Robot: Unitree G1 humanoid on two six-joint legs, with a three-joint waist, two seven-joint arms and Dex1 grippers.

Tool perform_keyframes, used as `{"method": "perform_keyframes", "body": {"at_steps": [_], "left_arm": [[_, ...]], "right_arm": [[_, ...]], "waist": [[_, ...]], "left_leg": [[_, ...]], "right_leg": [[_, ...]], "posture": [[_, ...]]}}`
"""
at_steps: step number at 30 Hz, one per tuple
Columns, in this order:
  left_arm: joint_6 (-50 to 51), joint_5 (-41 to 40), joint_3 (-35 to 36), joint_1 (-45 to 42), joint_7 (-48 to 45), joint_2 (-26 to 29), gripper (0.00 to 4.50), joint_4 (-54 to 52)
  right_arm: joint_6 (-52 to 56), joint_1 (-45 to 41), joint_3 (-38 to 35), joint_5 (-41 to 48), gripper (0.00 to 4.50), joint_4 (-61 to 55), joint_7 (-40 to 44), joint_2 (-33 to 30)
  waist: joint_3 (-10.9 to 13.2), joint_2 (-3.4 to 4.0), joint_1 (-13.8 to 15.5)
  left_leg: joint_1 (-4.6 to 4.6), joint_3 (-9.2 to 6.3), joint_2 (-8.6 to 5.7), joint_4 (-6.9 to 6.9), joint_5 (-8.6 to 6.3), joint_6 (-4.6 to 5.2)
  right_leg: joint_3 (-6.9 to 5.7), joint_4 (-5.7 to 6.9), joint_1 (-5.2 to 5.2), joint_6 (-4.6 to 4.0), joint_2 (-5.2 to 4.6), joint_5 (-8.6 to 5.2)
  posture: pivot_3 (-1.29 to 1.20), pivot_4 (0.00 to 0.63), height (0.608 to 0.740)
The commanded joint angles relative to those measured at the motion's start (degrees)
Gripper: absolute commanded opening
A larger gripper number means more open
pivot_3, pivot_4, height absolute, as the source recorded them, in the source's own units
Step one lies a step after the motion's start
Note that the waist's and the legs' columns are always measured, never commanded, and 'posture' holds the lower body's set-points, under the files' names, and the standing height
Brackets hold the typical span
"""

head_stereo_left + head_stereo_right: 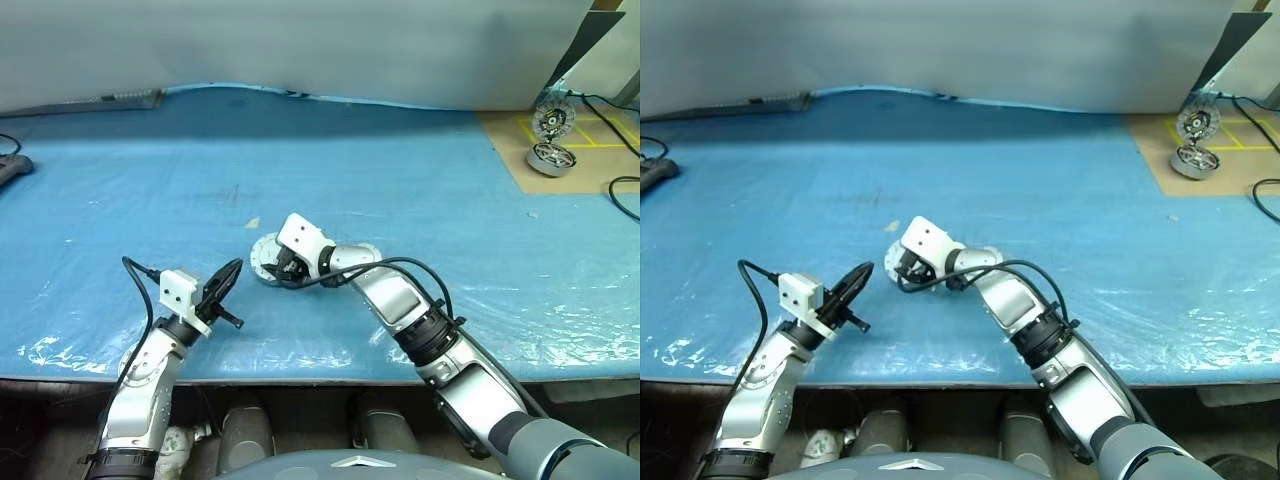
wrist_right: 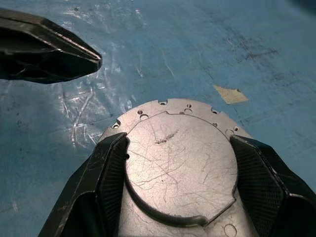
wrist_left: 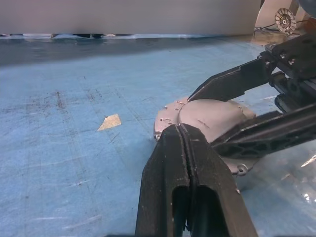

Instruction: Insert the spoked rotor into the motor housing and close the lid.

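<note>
Lid: closed, plain grey face up, between right gripper fingers.
Right gripper: clamped on lid's edges.
Left gripper: fingers together, just beside lid.

The lid lies plain face up over the motor housing, so whatever sits inside cannot be seen; its near edge runs off the bottom of the right wrist view; the right gripper and its wrist cover most of the housing from the head views; the second unit at the far right of the surface is too small to tell its parts.
</note>
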Motion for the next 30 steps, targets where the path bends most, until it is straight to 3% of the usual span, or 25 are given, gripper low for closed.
{"method": "perform_keyframes", "body": {"at_steps": [1, 10, 24, 30], "left_arm": [[-0.6, -0.1, 0.0, 0.1, -0.3, 0.1, 0.00, -0.9], [-0.5, -0.3, 0.2, -0.2, -0.5, 0.2, 0.00, -0.8], [-0.3, -0.2, -0.2, -0.4, -1.1, 0.1, 0.00, -0.3], [-0.2, -0.1, -0.4, -0.2, -0.9, -0.1, 0.00, -0.5]], "right_arm": [[0.3, 2.4, 1.6, -4.5, 2.98, 7.6, -1.3, -2.7], [17.2, 0.4, -8.4, 4.1, 2.98, 8.8, -2.1, 4.9], [15.2, 0.1, -6.1, 2.6, 2.98, 0.8, -0.9, 2.2], [19.4, -0.6, -5.5, 2.9, 2.98, -1.3, -1.7, 2.7]], "waist": [[0.0, 0.02, 0.0], [0.0, 0.01, -0.1], [0.0, 0.02, 0.1], [0.0, 0.02, 0.1]], "left_leg": [[0.01, 0.00, 0.00, -0.01, -0.01, 0.01], [0.11, -0.03, -0.04, -0.13, -0.08, 0.14], [-0.08, -0.02, -0.08, -0.24, 0.02, -0.03], [-0.10, -0.02, -0.09, -0.45, 0.05, -0.09]], "right_leg": [[0.00, 0.00, 0.00, 0.00, 0.00, -0.01], [0.04, 0.07, -0.01, 0.02, 0.00, -0.02], [0.04, -0.12, -0.08, -0.02, -0.01, 0.00], [0.01, -0.14, -0.12, -0.31, 0.00, -0.02]], "posture": [[0.00, 0.150, 0.740], [0.00, 0.150, 0.740], [0.00, 0.150, 0.740], [0.00, 0.150, 0.740]]}}
